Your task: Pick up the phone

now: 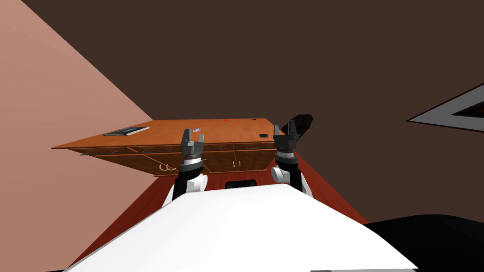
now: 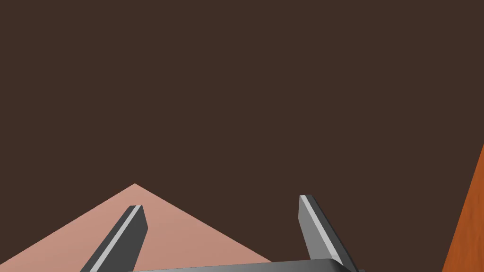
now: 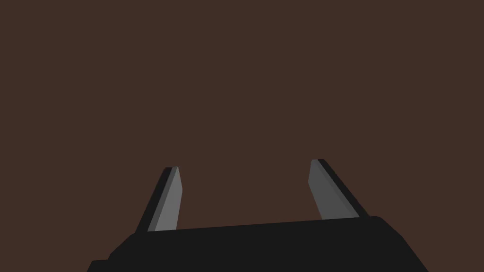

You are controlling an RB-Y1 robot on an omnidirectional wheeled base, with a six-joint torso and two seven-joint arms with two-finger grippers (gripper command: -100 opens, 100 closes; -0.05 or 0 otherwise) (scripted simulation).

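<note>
Risk: left gripper [image 1: 194,137] and right gripper [image 1: 285,127], both spread, hang short of the counter [image 1: 212,127]; a low reach could push the phone [image 1: 263,136] off its edge.

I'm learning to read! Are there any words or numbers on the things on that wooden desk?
None can be read anywhere.
Round thing on the wooden desk: a bluish mark, too small to read.
Dark phone: no text to make out.
Flat grey thing: too small to tell.
</note>
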